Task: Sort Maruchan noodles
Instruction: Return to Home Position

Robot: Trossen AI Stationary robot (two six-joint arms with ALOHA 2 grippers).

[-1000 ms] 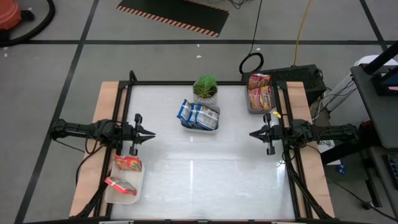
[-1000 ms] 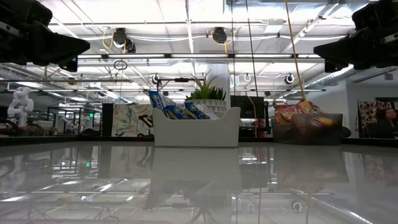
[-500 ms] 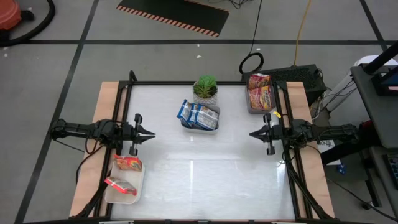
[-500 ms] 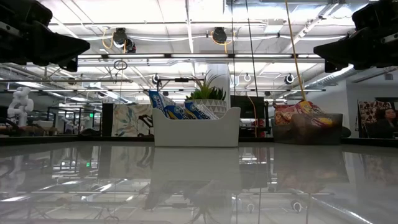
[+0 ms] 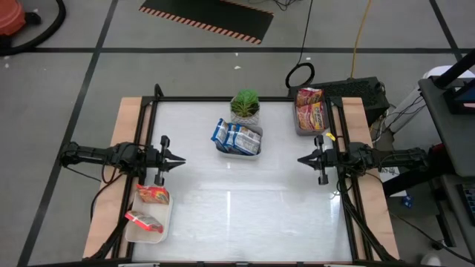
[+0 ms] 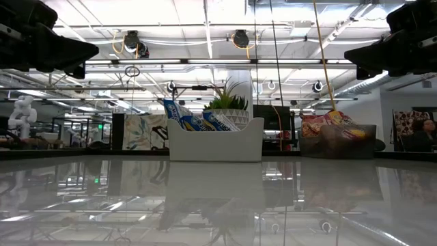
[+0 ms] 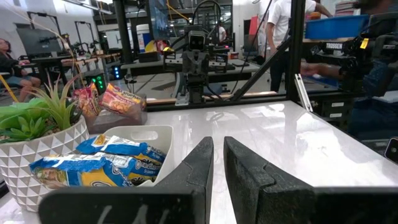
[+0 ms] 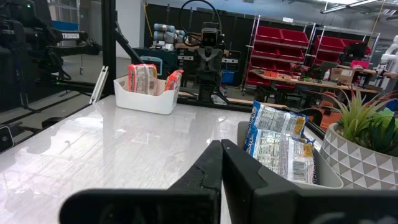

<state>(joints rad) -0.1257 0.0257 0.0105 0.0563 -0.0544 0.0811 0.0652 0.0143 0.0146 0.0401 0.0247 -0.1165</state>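
Blue-white Maruchan noodles packets (image 5: 237, 137) lean in a white tray (image 5: 241, 154) at the table's far middle. Orange-red and pink packets (image 5: 309, 110) fill a grey tray (image 5: 312, 133) at the far right corner. Two red packets (image 5: 152, 194) lie in a white tray (image 5: 141, 239) at the near left. My left gripper (image 5: 182, 159) hovers level at the table's left side, its fingers nearly together with a thin slit and nothing between them (image 7: 218, 149). My right gripper (image 5: 300, 159) hovers level at the right side, shut and empty (image 8: 221, 146).
A potted green plant (image 5: 246, 105) stands just behind the middle tray. The glossy white tabletop (image 5: 237, 200) lies bare between the two grippers and toward the near edge. A black frame (image 5: 223, 99) runs along the table's far and side edges.
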